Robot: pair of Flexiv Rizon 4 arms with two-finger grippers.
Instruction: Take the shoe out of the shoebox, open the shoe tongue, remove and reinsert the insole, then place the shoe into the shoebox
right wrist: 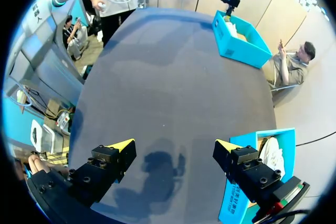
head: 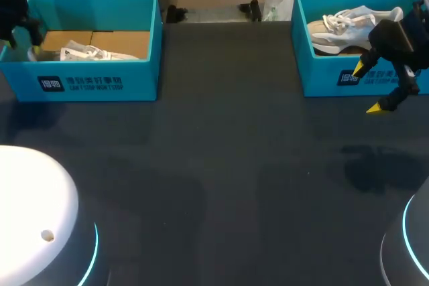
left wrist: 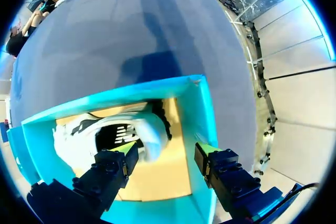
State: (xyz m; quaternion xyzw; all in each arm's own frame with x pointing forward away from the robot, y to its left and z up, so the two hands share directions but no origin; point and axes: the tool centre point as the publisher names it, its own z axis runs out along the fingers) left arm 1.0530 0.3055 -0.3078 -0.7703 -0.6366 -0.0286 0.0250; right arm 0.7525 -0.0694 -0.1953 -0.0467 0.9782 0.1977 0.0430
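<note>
Yellow-tipped fingers of the left gripper [left wrist: 165, 150] are hanging spread and empty over the left shoebox [head: 100, 78].

Inside that box a white shoe [left wrist: 71, 140] is lying on the brown floor with its length along the long walls. Its dark opening is facing up, and it is sitting just below and ahead of one finger. The left arm is therefore looking much the nearer, and the lift-out is probably calling for a short drop onto the collar. Well apart from the left shoebox, across the dark table [head: 234, 165], the right gripper [head: 367, 88] is hovering with its fingers wide and holding nothing. It is outside the front wall of a second blue shoebox [head: 322, 78], which is holding another white shoe [head: 342, 28].
</note>
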